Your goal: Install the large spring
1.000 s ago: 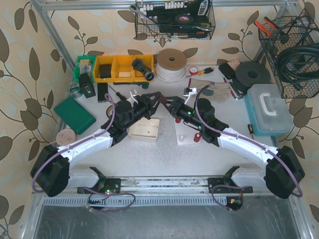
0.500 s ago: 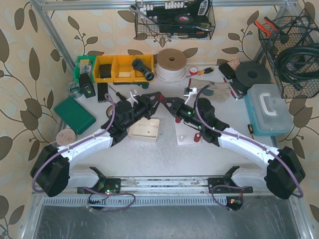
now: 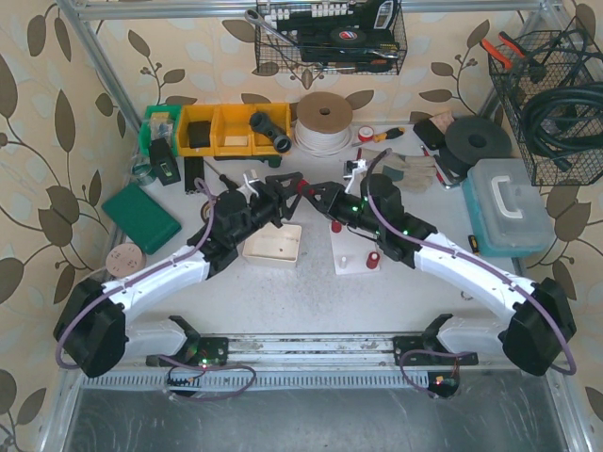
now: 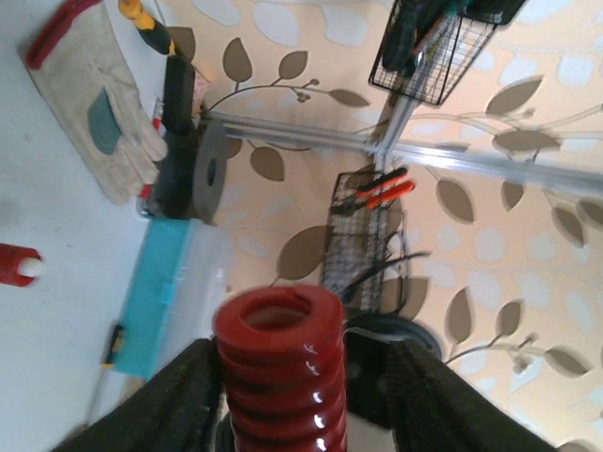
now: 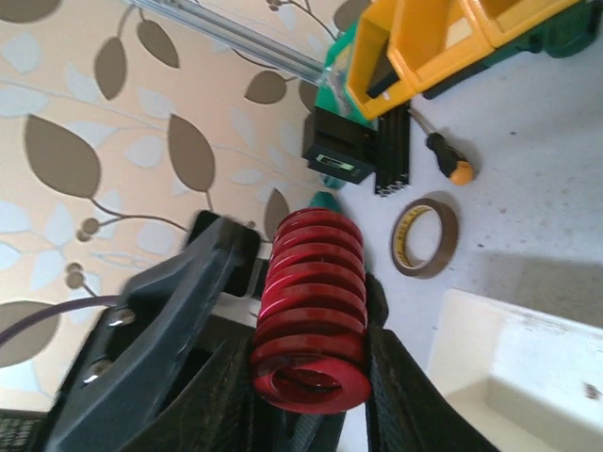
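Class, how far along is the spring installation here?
Done: large spring lifted off the table. In hand: right tool clamps it, left tool flanks it mid-air. Left: seating it on the white base plate, where one peg stands bare.

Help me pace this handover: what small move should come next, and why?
Probably finish opening the left tool, now that the right tool has shut on the large spring. The spring sits between the right tool's fingers, and the left tool is letting go of the same spring in mid-air. The white plate with its bare peg lies on the right arm's side.
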`<state>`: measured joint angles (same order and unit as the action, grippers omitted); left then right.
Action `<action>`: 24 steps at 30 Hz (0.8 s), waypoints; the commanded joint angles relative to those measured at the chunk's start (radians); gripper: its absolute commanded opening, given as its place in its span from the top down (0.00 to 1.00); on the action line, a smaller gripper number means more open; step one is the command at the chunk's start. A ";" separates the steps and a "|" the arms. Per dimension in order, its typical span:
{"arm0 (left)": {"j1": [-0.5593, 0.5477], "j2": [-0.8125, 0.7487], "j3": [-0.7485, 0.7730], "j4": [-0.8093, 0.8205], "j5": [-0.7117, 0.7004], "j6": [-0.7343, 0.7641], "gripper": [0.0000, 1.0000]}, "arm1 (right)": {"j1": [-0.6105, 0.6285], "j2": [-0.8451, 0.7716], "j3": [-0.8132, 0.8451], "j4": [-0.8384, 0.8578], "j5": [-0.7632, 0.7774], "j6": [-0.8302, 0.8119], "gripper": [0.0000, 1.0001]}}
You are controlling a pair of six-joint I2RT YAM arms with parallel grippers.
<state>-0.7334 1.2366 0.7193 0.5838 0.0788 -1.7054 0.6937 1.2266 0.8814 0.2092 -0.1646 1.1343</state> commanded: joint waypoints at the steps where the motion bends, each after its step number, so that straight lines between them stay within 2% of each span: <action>1: -0.014 -0.096 0.022 -0.101 0.011 0.052 0.39 | 0.003 -0.001 0.102 -0.229 0.020 -0.133 1.00; 3: -0.013 -0.143 0.054 -0.236 0.002 0.111 0.29 | 0.002 -0.015 0.140 -0.349 0.034 -0.208 1.00; 6: -0.011 -0.198 0.114 -0.445 -0.028 0.234 0.26 | -0.010 -0.037 0.175 -0.510 0.036 -0.282 1.00; 11: -0.008 -0.229 0.275 -0.835 -0.065 0.516 0.23 | -0.057 -0.025 0.283 -0.837 -0.022 -0.421 1.00; 15: -0.008 -0.232 0.336 -1.041 -0.080 0.760 0.23 | -0.057 0.013 0.418 -1.122 0.009 -0.560 1.00; 20: -0.008 -0.279 0.261 -1.090 -0.075 0.916 0.27 | -0.056 0.113 0.542 -1.417 0.028 -0.685 1.00; 24: -0.008 -0.362 0.179 -1.115 -0.114 0.976 0.28 | -0.030 0.161 0.565 -1.535 0.081 -0.727 1.00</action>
<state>-0.7399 0.9550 0.9508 -0.4473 0.0170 -0.8715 0.6407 1.3495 1.4155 -1.0904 -0.1402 0.5060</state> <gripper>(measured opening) 0.727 0.277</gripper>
